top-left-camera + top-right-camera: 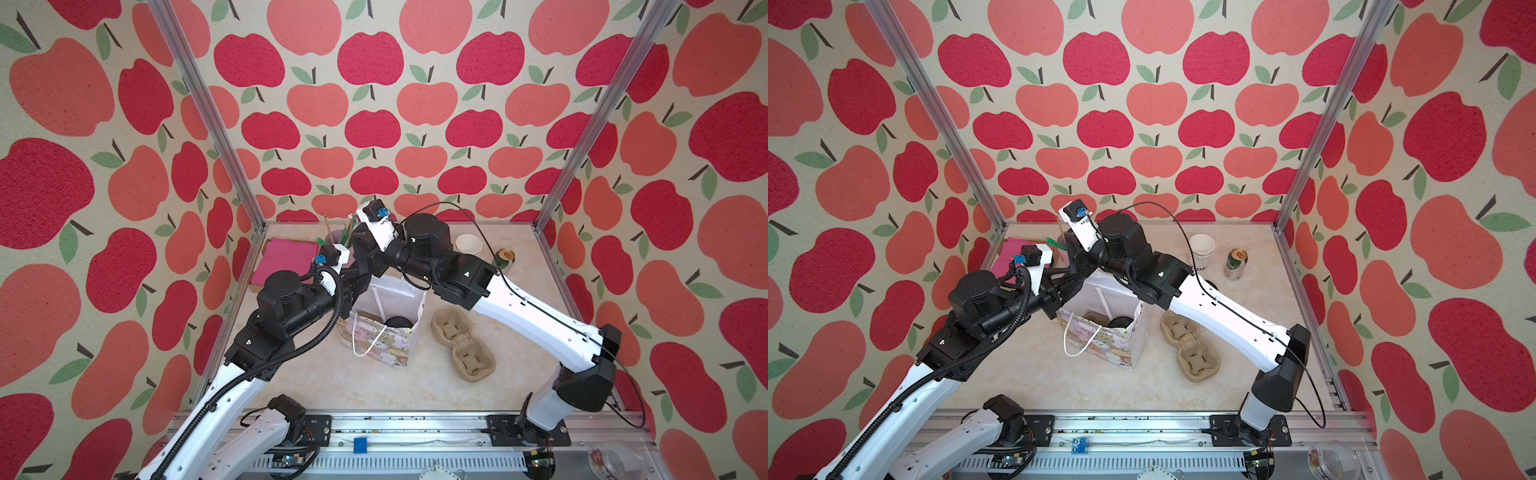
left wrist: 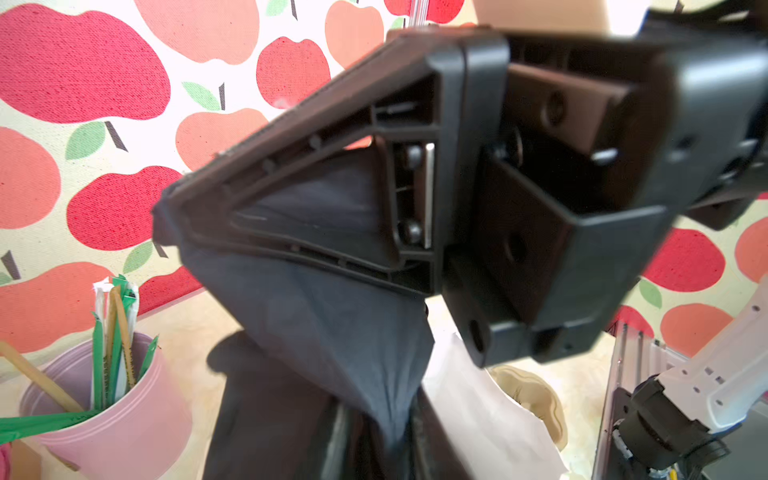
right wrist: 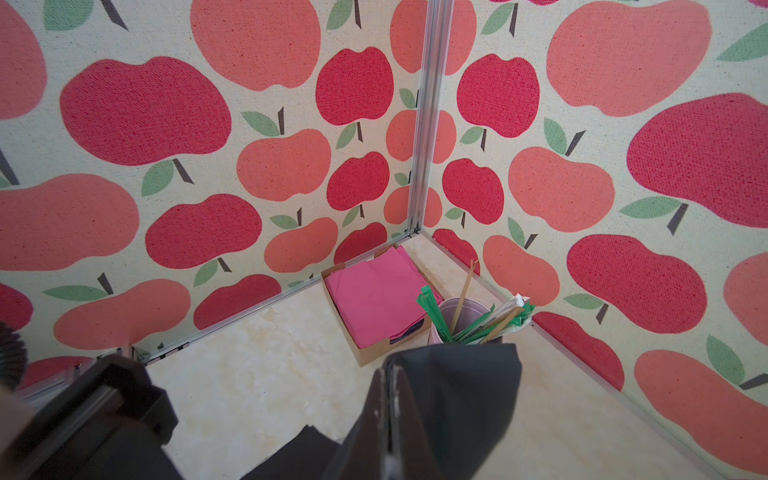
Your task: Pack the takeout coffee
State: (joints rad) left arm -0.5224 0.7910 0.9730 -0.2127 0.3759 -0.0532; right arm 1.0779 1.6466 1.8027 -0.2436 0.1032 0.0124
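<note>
Black-lidded takeout coffee (image 1: 397,322) stands upright in the bag (image 1: 388,351) — long axis vertical.

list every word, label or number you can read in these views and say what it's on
"DN": dark letters low on the stack of white cups, seen in a top view. The reading is rough and the rest is hidden.
Green can: the label and the mark on its top are too blurred to read.
Straw wrappers: the print is too small to read.
Nothing else is legible.
</note>
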